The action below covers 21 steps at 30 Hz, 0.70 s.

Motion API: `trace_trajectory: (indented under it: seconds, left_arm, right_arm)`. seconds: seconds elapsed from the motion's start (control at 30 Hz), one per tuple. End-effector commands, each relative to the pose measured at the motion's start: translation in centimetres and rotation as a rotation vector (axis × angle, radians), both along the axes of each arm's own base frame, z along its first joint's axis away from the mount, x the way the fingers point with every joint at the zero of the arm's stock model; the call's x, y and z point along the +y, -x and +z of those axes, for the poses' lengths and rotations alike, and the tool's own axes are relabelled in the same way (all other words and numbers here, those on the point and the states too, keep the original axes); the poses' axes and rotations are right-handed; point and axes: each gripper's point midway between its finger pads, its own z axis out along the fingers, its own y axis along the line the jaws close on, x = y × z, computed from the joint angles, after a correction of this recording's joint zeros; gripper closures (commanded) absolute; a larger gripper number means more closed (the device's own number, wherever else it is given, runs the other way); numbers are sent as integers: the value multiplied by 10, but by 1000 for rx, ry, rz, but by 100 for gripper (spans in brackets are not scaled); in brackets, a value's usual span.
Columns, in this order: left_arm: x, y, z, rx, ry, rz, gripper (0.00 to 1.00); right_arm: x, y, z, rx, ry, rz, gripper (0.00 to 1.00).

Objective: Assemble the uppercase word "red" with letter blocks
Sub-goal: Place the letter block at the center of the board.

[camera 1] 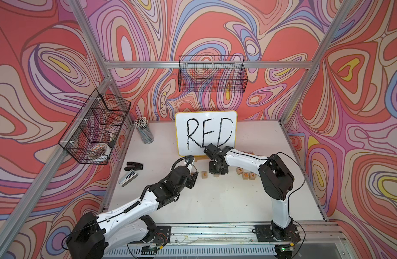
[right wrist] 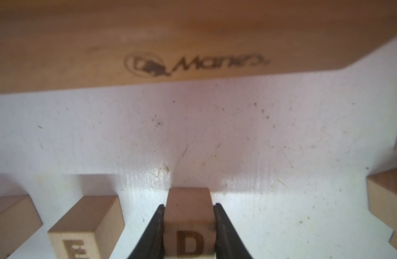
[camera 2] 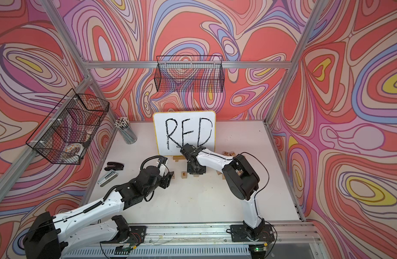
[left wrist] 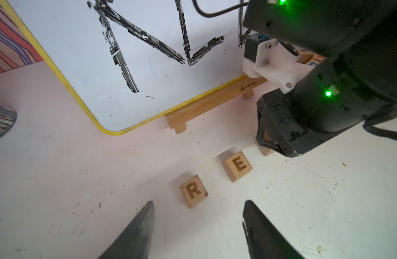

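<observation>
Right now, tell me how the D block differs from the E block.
The D block is clamped in the right gripper; the E block stands free on the table. The D block's top shows D, the E block's shows E. Both are pale wooden cubes with brown capitals.

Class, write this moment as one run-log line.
left claw open, empty | right claw shut on D block, beside E block | R block, E block on table

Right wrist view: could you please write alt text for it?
The right end effector is shut on the D block, next to the E block on the white table. A third block sits beyond E, and a wooden stand runs behind.
</observation>
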Motion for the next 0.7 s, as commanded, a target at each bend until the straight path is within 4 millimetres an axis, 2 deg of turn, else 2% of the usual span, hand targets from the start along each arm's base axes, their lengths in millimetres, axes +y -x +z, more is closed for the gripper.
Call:
trace_trajectory:
  seconds: [0.0,0.67]
  left_arm:
    - [6,0,0,-5,-1,20,35]
    - [4,0,0,-5,-4,14,35]
  right_arm:
    - [0,2,-10,13,18,8,76]
    - [0,6,-11,24,28,14,71]
